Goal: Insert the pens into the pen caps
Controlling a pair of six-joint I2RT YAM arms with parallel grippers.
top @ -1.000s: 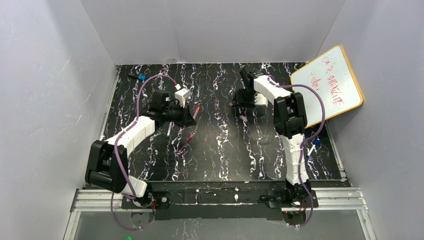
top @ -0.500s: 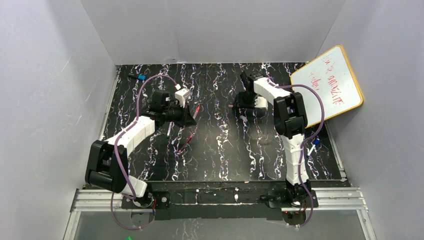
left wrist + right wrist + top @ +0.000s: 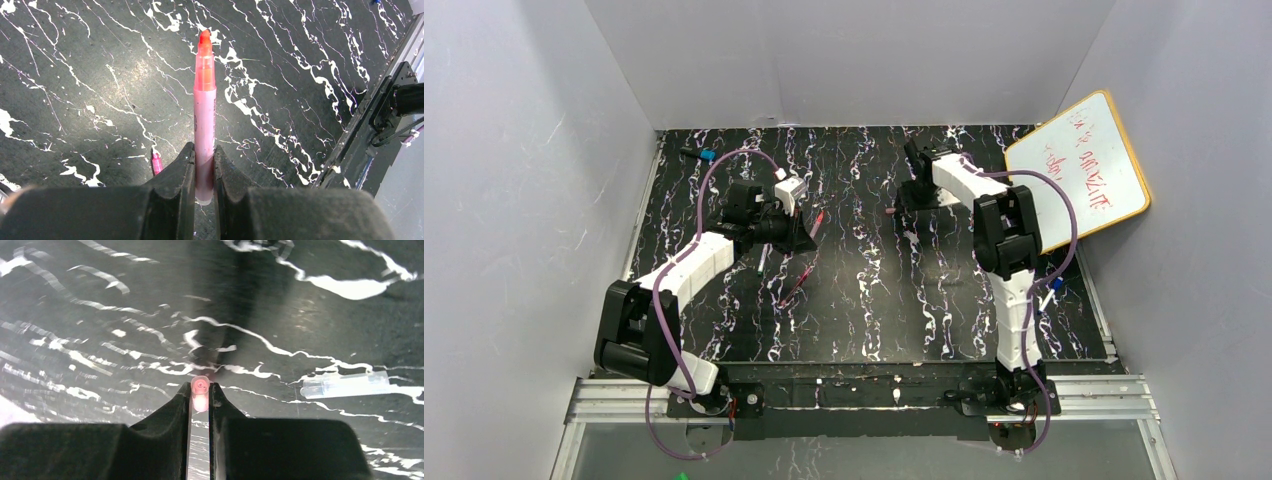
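At the far left corner of the table, a small blue-and-black item is lying by the edge. The left gripper is pinching a pink pen by its lower barrel, with both fingers pressing tight against its sides. The pen is sticking out past the fingertips, its bare orange-red tip pointing away from the wrist, above the table and not touching it. Just beside the left finger in the wrist view, a short magenta piece is lying on the surface; whether it is a cap or a pen end cannot be told. Nearer the arm bases in the overhead view, a whitish pen and a thin reddish pen are lying loose on the table. Further right, the right gripper is squeezing a small pink cap between its nearly closed fingertips, the cap's round end facing outward. A clear tube is lying flat to the right of it, well apart from the fingers. At the far right, a whiteboard is leaning against the wall.
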